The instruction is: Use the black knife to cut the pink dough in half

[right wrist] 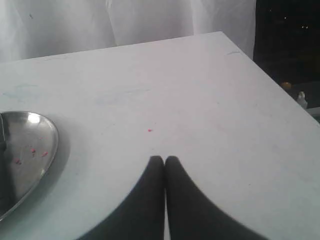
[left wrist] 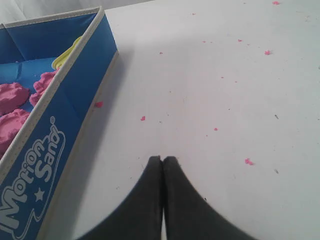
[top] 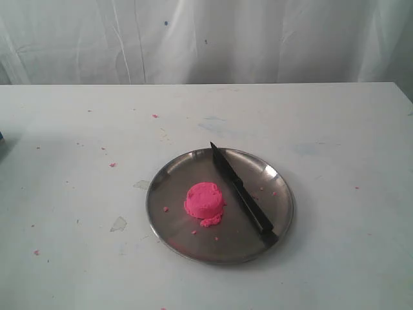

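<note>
The pink dough [top: 204, 202] is one small rounded mound left of the middle of the round steel plate [top: 174, 236]. The black knife [top: 241, 192] lies on the plate's right half, tip at the far rim, handle at the near right rim, apart from the dough. Neither arm shows in the exterior view. My left gripper [left wrist: 162, 159] is shut and empty over bare table. My right gripper [right wrist: 164, 159] is shut and empty too, with the plate's rim [right wrist: 51, 145] off to one side.
A blue Motion Sand box [left wrist: 60, 130] holding pink sand lumps [left wrist: 12, 97] stands beside the left gripper. Tiny pink crumbs [top: 112, 165] dot the white table. The table's corner and edge [right wrist: 260, 70] lie near the right gripper, with dark space beyond.
</note>
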